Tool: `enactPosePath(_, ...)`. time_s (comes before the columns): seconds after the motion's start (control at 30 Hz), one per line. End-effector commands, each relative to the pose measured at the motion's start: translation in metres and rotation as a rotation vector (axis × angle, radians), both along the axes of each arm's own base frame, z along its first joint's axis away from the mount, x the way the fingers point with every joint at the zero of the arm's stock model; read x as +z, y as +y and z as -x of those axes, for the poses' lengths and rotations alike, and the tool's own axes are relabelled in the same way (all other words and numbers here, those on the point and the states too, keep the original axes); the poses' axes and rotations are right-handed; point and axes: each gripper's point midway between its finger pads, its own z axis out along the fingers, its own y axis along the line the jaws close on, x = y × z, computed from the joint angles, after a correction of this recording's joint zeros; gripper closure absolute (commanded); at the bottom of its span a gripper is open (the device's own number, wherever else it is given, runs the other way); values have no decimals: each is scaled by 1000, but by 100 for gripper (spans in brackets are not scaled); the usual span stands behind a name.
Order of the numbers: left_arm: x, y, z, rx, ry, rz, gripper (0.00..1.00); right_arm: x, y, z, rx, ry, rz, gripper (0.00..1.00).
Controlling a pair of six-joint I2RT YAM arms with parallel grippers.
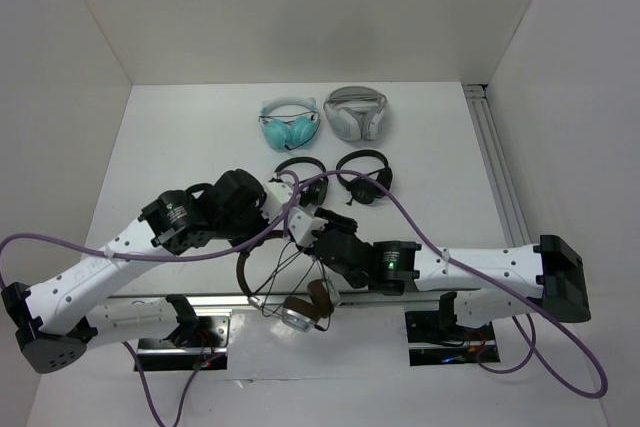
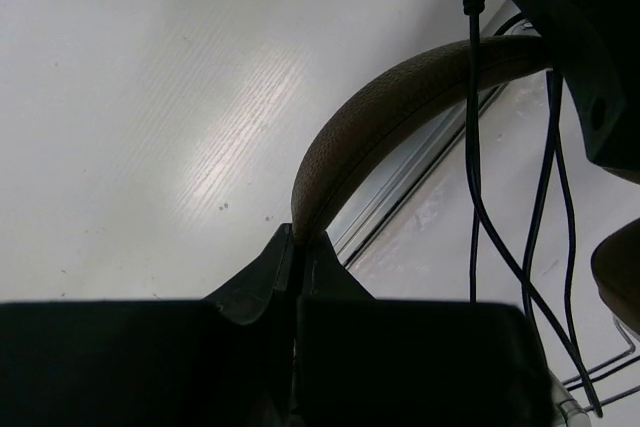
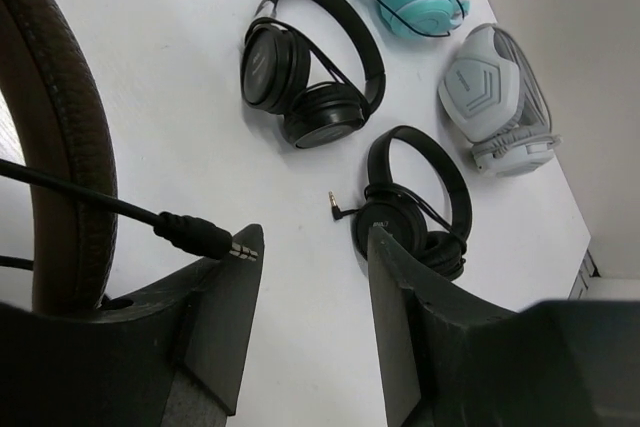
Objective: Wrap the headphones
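headphones [image 1: 298,312]: slung between our two tools, cups hanging on the near side of both.
left gripper [image 2: 297,239]: clenched on the brown headband [image 2: 385,112], which arcs up from its tips; we use it as the anchor.
right gripper [image 3: 310,242]: jaws apart, grasping nothing.
cable [image 2: 472,157]: loose strands beside the headband; we take up slack before winding.
plug [image 3: 205,237]: resting against one right fingertip; we close on it squarely.

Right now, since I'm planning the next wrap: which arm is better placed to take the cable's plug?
Right. The right pincer is open, with the plug at one fingertip beside the headband. The left pincer is shut on the headband, so it probably serves best as the anchor.
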Motion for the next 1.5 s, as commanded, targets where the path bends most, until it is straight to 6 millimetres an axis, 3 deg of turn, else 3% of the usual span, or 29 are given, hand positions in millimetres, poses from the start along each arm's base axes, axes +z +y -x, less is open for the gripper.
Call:
enactPosePath(0.0,26,-8,-3,10,-53,87,100,20,0,-6,-31,-24,-104,46)
enactPosePath(0.33,26,-4,-7,28,-71,73,100,25,-12,-13,-81,-45,-113,43)
enactPosePath(0.47,23,-3,-7,41,-66,65,100,40,-19,-14,-94,-52,-170,40)
enactPosePath(0.57,22,0,-7,47,-72,60,100,40,-22,-13,-97,-49,-182,31)
enactPosePath(0.6,22,0,-7,47,-72,60,100,41,-23,-14,-107,-54,-181,21)
enactPosePath(0.67,22,1,-9,53,-79,55,100,42,-28,-16,-133,-67,-178,18)
enactPosePath(0.7,22,1,-9,53,-79,55,100,43,-29,-17,-142,-71,-177,7)
enactPosePath(0.8,19,1,-10,66,-79,53,100,53,-35,-20,-183,-98,-215,1)
enactPosePath(0.93,18,-1,-20,110,-82,87,100,77,-53,-25,-271,-148,-288,1)
enactPosePath(1.07,21,-9,-39,154,-103,149,100,97,-76,-28,-400,-181,-353,1)
enactPosePath(1.3,13,6,-93,333,-94,176,100,123,-98,-30,-574,-176,-436,0)
enactPosePath(1.4,11,29,-122,467,-102,192,100,123,-99,-30,-582,-151,-480,0)
enactPosePath(1.47,1,55,-145,611,-104,166,100,124,-96,-28,-549,-125,-532,0)
